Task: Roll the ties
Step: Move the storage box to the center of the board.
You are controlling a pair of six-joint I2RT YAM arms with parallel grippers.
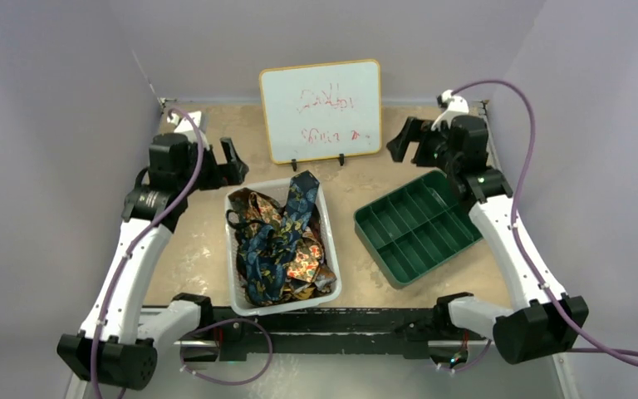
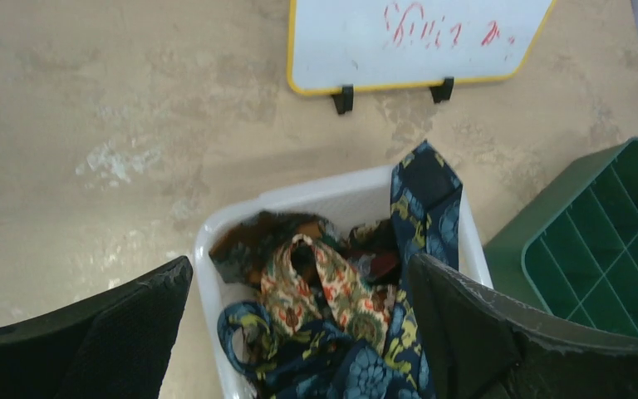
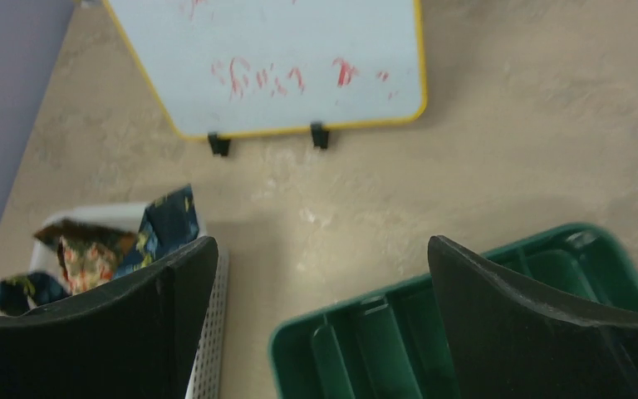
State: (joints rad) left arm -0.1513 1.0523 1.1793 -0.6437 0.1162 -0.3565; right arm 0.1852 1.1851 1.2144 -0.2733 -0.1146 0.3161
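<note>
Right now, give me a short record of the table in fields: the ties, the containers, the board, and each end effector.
ties: tangled heap inside the white bin, none rolled
navy tie: one end draped over the bin's far rim
green tray: right of the bin, apart from it, visible compartments empty
whiteboard: upright at the back, red scribbles
left end effector: open, holding nothing
right end effector: open, holding nothing
</note>
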